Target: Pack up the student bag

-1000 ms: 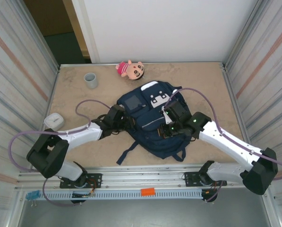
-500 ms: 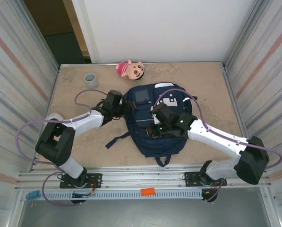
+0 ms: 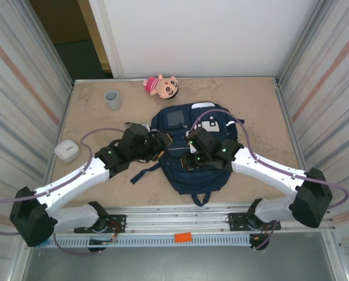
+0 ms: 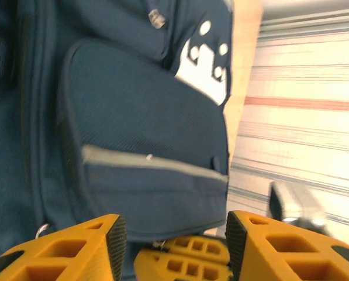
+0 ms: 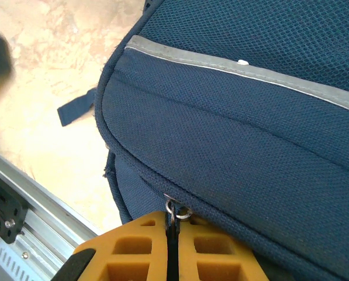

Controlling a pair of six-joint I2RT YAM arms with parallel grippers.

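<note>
Pinching together with no gap, the orange fingers of the right gripper (image 5: 173, 225) are clamped on the small metal zip ring (image 5: 178, 211) at a seam of the large navy-blue fabric student bag (image 5: 250, 146), just below its grey reflective stripe (image 5: 221, 64). The left gripper (image 4: 173, 227) has its jaws apart with nothing between them. It faces the bag's front pocket (image 4: 145, 129) from just beside the right one's fingertips.

From above, both grippers meet over the middle of the bag, which lies flat at the centre of the beige table (image 3: 256, 111) with a dark strap (image 3: 144, 173) trailing toward the arm bases. Beyond the bag lie a pink plush doll (image 3: 161, 86) and a grey cup (image 3: 112, 99), and a small white box (image 3: 66, 151) sits near the left edge.

The bag looks soft, limp and light, so it will probably bunch up and slide after a pull rather than resist it. The ring is tiny and smooth and could slip out of a slanted grip. The zip should run best if the open jaws take a fold of cloth beside the zip track and hold against the pull. The straps look like the sturdier places to grip when shifting the whole bag.
</note>
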